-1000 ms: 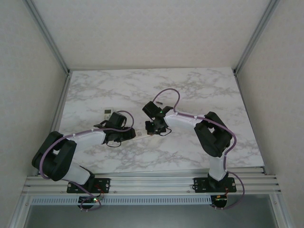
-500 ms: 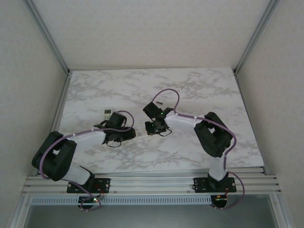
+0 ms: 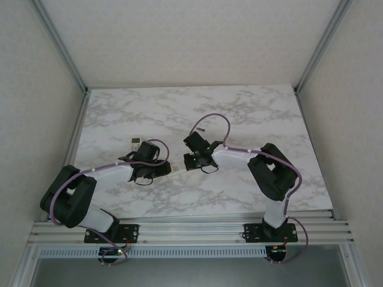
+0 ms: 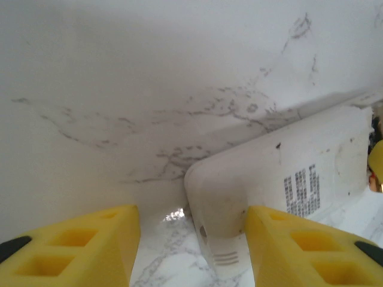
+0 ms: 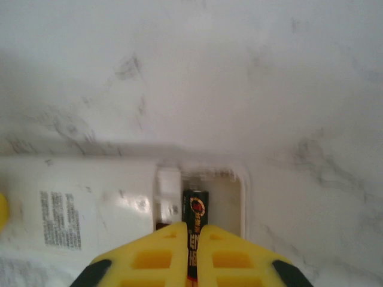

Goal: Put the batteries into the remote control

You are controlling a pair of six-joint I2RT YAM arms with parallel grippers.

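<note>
A white remote point(image 4: 287, 173) lies back side up on the marble table, its printed label showing. Its near end sits between my left gripper's point(image 4: 190, 245) yellow fingers point(image 4: 299, 251), touching the right one, with a gap of bare marble to the left one. The left gripper is open. My right gripper point(image 5: 192, 254) is shut, empty, above a black battery point(image 5: 194, 212) with a red-orange logo. The battery lies in the remote's open battery compartment point(image 5: 224, 194). In the top view both grippers point(image 3: 166, 170) point(image 3: 192, 162) meet over this remote point(image 3: 178, 170).
A second small white remote point(image 3: 136, 142) with a dark display lies just behind the left arm's wrist. Metal frame rails point(image 3: 78, 119) run along the table's left and right edges, with walls beyond them.
The right arm has shifted slightly right and toward the near edge with nothing in its fingers. The left arm and the remote have stayed still.
</note>
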